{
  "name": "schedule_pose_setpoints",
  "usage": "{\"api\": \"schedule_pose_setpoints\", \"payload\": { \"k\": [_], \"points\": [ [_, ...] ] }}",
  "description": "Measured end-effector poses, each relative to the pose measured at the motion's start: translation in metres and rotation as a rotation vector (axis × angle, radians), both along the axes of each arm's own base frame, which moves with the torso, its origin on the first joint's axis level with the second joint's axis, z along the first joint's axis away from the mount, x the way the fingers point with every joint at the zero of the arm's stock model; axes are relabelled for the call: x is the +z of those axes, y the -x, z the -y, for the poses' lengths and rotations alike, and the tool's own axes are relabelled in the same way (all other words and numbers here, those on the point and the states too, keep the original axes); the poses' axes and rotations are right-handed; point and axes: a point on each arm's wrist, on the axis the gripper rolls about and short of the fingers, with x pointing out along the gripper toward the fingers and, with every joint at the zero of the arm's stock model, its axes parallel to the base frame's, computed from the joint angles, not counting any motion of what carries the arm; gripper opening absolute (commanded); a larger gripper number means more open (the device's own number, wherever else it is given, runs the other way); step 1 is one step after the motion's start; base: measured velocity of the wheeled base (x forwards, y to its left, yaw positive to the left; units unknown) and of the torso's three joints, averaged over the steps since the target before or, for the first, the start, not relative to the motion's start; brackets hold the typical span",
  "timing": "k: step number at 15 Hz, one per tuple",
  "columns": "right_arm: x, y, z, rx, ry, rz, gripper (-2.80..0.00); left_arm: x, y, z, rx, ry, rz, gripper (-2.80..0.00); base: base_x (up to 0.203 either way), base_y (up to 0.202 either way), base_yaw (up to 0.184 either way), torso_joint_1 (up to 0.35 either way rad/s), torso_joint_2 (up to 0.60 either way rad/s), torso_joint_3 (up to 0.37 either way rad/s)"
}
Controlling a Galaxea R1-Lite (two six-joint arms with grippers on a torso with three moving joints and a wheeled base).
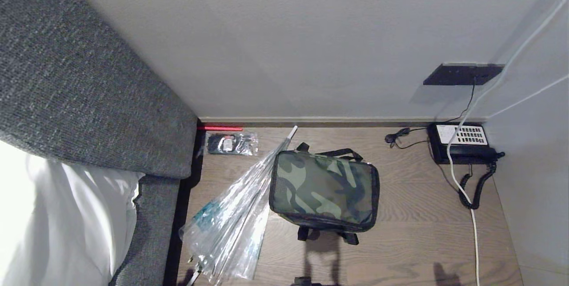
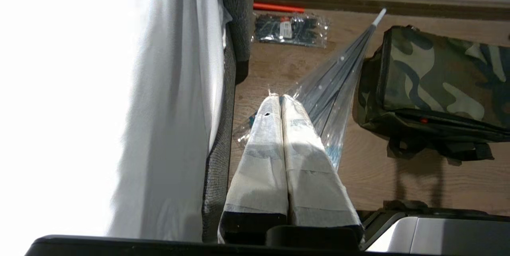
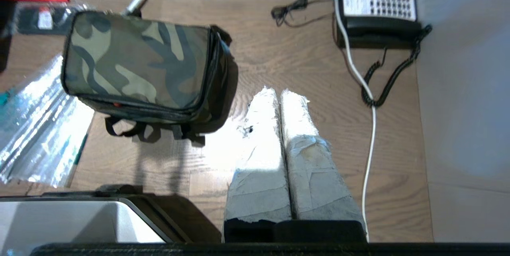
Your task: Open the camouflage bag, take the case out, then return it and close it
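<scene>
Right now, your bag (image 1: 324, 189) sits zipped shut on the wooden floor (image 1: 413, 223), between the clear umbrella (image 1: 231, 219) and the telephone (image 1: 462, 143); the case is not visible, presumably inside it. Neither arm shows in the head view. From the wrist views, your left gripper (image 2: 281, 98) has its taped fingers pressed together, empty, hanging over the umbrella with the bag off toward the robot's right. Your right gripper (image 3: 279, 92) is likewise clenched on nothing, just off the bag's right end. The bag's long axis runs left to right across you, and the zipper edging wraps its near side. Both arms look about equally placed; the right seems slightly closer, I'd judge.
</scene>
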Motion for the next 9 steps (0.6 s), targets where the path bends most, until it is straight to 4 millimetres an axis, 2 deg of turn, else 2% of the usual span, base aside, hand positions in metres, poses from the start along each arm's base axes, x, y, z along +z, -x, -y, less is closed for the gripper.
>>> {"api": "schedule_pose_setpoints", "payload": {
  "k": [9],
  "points": [
    [0.0, 0.0, 0.0, 0.0, 0.0, 0.0, -2.8, 0.0, 0.0, 0.0, 0.0, 0.0, 0.0, -2.8, 0.0, 0.0, 0.0, 0.003, 0.0, 0.203]
  ]
}}
